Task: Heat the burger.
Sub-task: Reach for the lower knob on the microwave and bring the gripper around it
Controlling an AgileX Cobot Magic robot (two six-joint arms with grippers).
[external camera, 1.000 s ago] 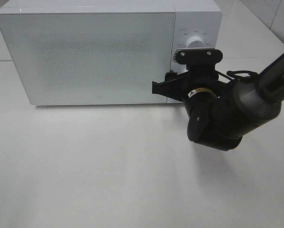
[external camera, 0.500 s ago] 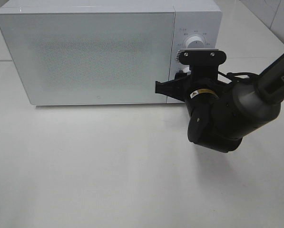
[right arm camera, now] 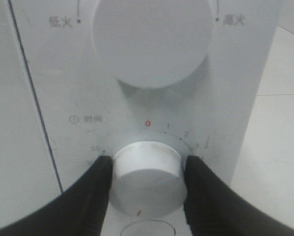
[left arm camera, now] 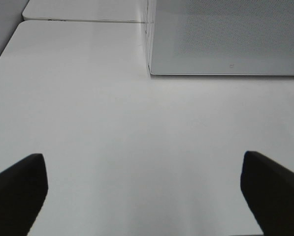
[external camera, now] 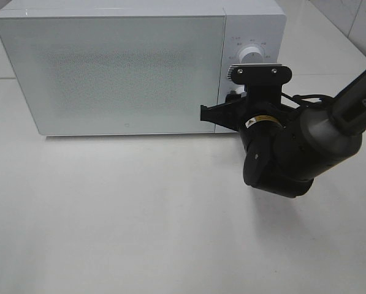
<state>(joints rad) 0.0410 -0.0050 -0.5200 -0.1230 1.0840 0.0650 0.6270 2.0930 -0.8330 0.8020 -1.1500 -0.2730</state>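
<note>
On the microwave's control panel (right arm camera: 48, 73), the Chinese characters 低火 stand beside the upper knob (right arm camera: 151, 39) on the door side, and 高火 on its outer side. Under them are a small clock sign and 时间. Around the timer knob (right arm camera: 146, 179) run a red 0, then 1 and 2, with 35 on the door side. The right arm (external camera: 348, 110) bears white letters "PiPE", cut off at the picture's edge. Its yellow label (external camera: 256, 120) is too small to read.

right gripper (right arm camera: 147, 167) edged closer, jaws closed onto timer knob (right arm camera: 146, 179)
</note>
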